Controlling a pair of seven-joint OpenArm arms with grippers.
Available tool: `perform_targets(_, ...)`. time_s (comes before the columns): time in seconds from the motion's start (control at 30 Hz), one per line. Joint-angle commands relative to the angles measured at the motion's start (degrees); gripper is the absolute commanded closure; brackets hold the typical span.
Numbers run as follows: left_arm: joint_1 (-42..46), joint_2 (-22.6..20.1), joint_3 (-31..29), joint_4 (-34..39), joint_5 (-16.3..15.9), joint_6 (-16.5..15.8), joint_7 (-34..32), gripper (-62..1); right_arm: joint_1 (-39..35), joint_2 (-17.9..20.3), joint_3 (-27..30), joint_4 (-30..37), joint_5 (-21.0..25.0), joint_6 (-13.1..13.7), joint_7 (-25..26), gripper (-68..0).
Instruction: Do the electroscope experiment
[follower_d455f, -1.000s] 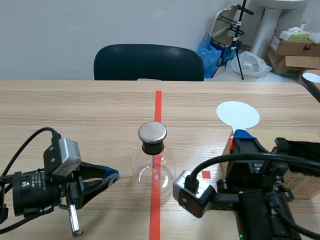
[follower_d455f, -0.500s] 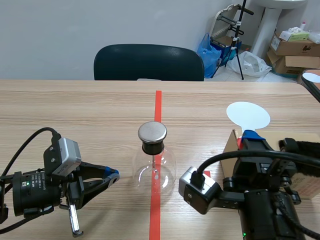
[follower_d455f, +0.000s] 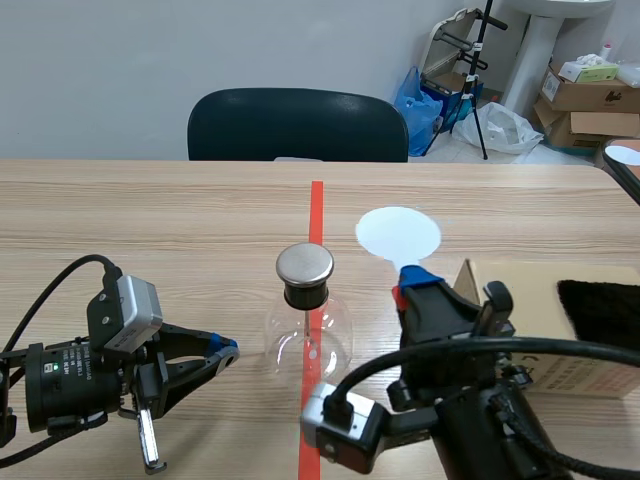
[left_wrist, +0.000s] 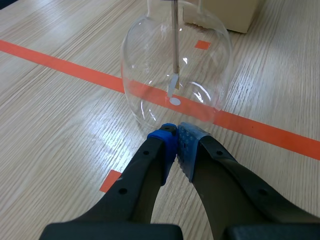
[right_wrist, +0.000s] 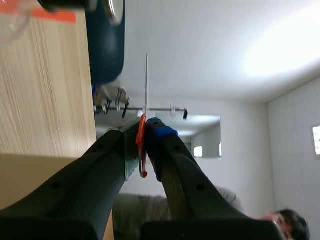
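So the electroscope, a round clear glass flask (follower_d455f: 308, 338) with a black stopper and a flat silver metal cap (follower_d455f: 304, 264), sits in the middle of the table, right on the orange-red tape line. That puts it in reach of either arm. In the left wrist view you can see a thin rod (left_wrist: 174, 45) hanging down inside the flask, with a small pale leaf at its end.

The right gripper (follower_d455f: 410, 286) is clenched on the orange-red handle of a white round plastic paddle (follower_d455f: 398, 234), and the disc is held flat beside the metal cap, just to its right and a bit farther back, not touching it. My guess is that's the charged plate being brought to the cap to make the leaf swing. In the right wrist view the handle (right_wrist: 141, 150) is pinched between the pads and the disc shows edge-on as a thin line.

The left gripper (left_wrist: 176, 132) lies low near the table's near left corner. Its fingers are closed on nothing, with the tips pointing at the flask's base, just short of the glass. It looks parked out of the way.

Toward the right edge there's a plain cardboard box (follower_d455f: 520, 295) with a black furry cloth (follower_d455f: 600, 310) on top, probably for rubbing the paddle.

I can't make out the writing printed on the side of the cardboard box.
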Motion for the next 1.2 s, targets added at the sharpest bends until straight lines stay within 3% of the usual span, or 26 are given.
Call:
perform_targets(0.0,-0.33,-0.04,0.04,1.03,-0.83,-0.04,-1.11,-3.2,0.81,0.44,0.35,0.76,-0.39,-0.59,1.81,-1.0)
perform_targets(0.23,-0.33,-0.04,0.04,1.03,-0.83,-0.04,-1.11,-3.2,0.81,0.44,0.35,0.76,-0.42,-0.59,11.06,-1.0)
perform_targets(0.47,-0.33,-0.04,0.04,1.03,-0.83,-0.04,-1.11,-3.2,0.81,0.44,0.35,0.76,-0.42,-0.59,15.58,-1.0)
perform_targets(1.17,-0.33,-0.04,0.04,1.03,-0.83,-0.04,-1.11,-3.2,0.81,0.44,0.35,0.76,-0.42,-0.59,15.98,-1.0)
